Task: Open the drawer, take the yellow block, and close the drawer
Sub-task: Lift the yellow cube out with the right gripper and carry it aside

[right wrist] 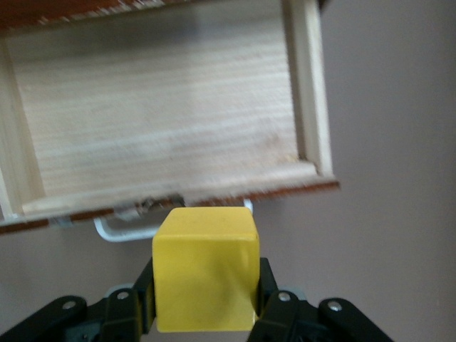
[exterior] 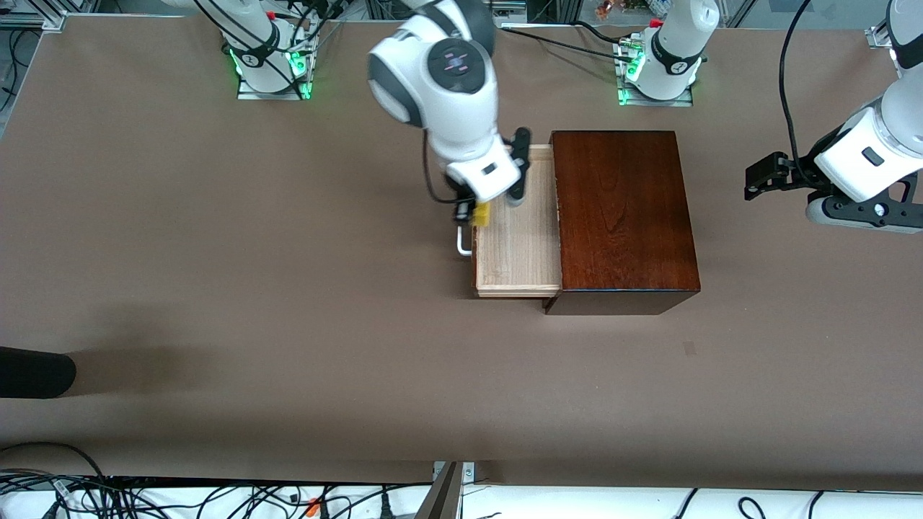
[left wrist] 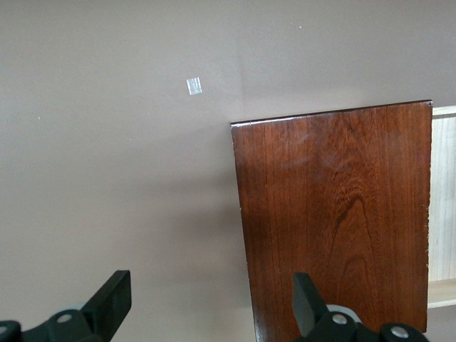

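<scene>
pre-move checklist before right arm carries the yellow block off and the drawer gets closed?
1. Grip: right gripper shut on the yellow block, block seated between the fingers: ok.
2. Block out of the drawer: it is over the front edge and the handle, lifted above the tray: ok.
3. Drawer tray has nothing left in it: ok.
4. Drawer closed: it is pulled out of the dark box: not ok, still to do.
5. Left gripper open, waiting above the table beside the box at the left arm's end, away from the drawer: ok.
</scene>
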Robot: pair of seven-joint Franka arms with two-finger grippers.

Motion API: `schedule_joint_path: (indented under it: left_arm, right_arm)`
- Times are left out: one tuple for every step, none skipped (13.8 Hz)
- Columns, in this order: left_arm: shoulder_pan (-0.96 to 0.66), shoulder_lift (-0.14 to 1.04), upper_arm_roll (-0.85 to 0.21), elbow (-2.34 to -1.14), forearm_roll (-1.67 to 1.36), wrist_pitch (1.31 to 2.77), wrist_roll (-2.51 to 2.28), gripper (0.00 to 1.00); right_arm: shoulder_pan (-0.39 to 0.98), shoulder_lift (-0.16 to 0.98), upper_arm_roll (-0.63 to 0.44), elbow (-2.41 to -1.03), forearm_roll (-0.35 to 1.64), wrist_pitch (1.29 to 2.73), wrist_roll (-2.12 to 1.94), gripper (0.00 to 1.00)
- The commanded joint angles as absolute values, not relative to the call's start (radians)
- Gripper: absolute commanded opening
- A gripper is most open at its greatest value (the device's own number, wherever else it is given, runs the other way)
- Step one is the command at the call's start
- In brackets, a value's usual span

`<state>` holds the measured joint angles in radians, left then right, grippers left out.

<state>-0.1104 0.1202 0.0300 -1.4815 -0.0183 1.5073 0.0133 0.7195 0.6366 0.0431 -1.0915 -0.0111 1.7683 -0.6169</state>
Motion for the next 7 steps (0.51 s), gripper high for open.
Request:
schedule_joint_path:
  left_arm:
    - [-0.114, 0.095, 0.032, -1.5, -0.008, 1.508, 0.031, 1.0]
    - [-0.114, 0.095, 0.032, -1.5, -0.008, 1.508, 0.031, 1.0]
    - [-0.114, 0.095, 0.032, -1.5, -0.009, 1.508, 0.031, 1.0]
    - [-0.115, 0.097, 0.032, -1.5, -0.012, 1.509, 0.031, 1.0]
    - [-0.115, 0.097, 0.032, -1.5, -0.014, 1.511, 0.031, 1.0]
    - [-0.117, 0.098, 0.032, -1.5, -0.014, 1.514, 0.031, 1.0]
    - [-0.12, 0.107, 0.032, -1.499, -0.014, 1.516, 0.028, 1.0]
  right_arm:
    - [0.608, 0.609, 0.052, -1.092, 0.015, 1.711, -0.611, 0.14]
    - [0.569, 0.601, 0.052, -1.092, 0.023, 1.701, -0.611, 0.15]
    - [0.534, 0.589, 0.052, -1.095, 0.034, 1.695, -0.606, 0.15]
    - [0.497, 0.58, 0.048, -1.101, 0.043, 1.684, -0.603, 0.14]
    - [0.459, 0.577, 0.045, -1.101, 0.048, 1.671, -0.6, 0.14]
    - [0.425, 0.577, 0.044, -1.101, 0.048, 1.663, -0.6, 0.14]
    - [0.399, 0.574, 0.043, -1.101, 0.045, 1.648, -0.598, 0.14]
